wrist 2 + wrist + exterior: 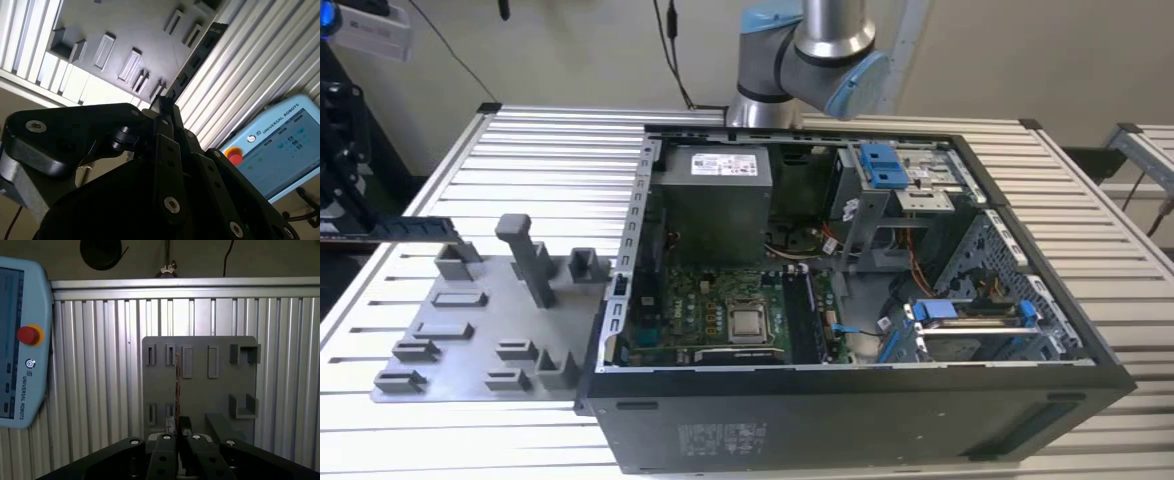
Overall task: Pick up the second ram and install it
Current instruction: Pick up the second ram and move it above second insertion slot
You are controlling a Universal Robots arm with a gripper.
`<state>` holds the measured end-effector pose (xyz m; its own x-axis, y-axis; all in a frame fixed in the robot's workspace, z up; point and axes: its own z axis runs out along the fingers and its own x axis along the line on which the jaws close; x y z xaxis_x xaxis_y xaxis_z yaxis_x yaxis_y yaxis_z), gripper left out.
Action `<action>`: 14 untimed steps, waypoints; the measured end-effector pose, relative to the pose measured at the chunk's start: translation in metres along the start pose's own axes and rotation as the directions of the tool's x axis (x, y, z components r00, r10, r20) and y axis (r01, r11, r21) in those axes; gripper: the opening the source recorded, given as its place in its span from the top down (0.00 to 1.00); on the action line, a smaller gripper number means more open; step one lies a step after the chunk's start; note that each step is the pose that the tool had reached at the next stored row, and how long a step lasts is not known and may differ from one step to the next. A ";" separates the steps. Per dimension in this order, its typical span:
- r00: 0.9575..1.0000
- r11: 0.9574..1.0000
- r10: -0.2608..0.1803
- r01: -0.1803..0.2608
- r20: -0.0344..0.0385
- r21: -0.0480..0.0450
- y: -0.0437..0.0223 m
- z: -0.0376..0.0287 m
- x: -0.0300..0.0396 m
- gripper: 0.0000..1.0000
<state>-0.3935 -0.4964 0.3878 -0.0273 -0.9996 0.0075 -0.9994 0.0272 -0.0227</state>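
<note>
My gripper [176, 427] is shut on the second ram [176, 385], which shows edge-on as a thin strip reaching out from the fingertips. In the second wrist view the ram [197, 55] appears from its side as a long dark stick with a row of chips, running out from the gripper [164, 102]. Gripper and ram hang well above the grey fixture plate [200, 390], which lies on the ribbed metal table. In the exterior view the open computer case [854, 400] shows its green motherboard [707, 310] and long black sockets [801, 315].
A teach pendant with a red button [20, 340] lies on the table beside the plate. The fixture plate [467, 340] carries raised grey blocks and posts [520, 250] just to the exterior view's left of the case. The arm's base and shoulder stand behind the case.
</note>
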 end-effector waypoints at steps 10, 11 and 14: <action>1.000 1.000 0.000 0.000 0.000 0.000 -0.0002 -0.0104 0.0001 0.86; 1.000 1.000 0.000 0.000 0.000 0.000 -0.0003 -0.0113 0.0001 0.86; 1.000 1.000 0.000 0.000 0.000 0.000 -0.0003 -0.0133 0.0001 0.86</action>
<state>-0.3935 -0.4964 0.4011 -0.0274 -0.9996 0.0075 -0.9994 0.0272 -0.0228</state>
